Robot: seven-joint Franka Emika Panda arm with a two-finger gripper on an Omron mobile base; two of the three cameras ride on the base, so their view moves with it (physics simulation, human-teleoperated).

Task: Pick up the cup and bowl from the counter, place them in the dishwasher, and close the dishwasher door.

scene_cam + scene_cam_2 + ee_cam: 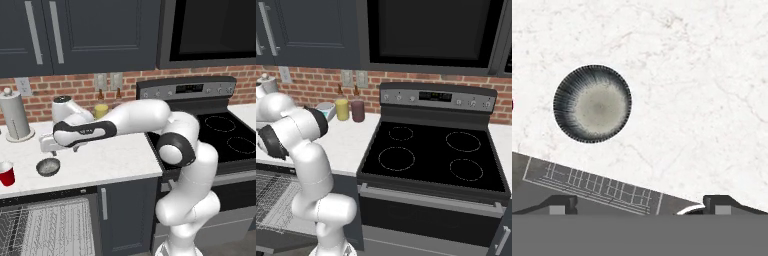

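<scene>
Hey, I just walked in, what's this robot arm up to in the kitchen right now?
The white arm is reaching left over the counter, with its gripper open and empty above the stone. The grey bowl sits on the counter just below and beside the hand, untouched. The red cup stands further left near the counter's edge. Below, the dishwasher is open with its wire rack showing. Nothing has been loaded yet; the arm seems to be lining up on the bowl.

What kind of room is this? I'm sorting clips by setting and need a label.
A home kitchen, rendered rather than real: a black stovetop with four burners, a white stone counter against a brick wall under dark cabinets, and an open dishwasher showing its wire racks.
</scene>
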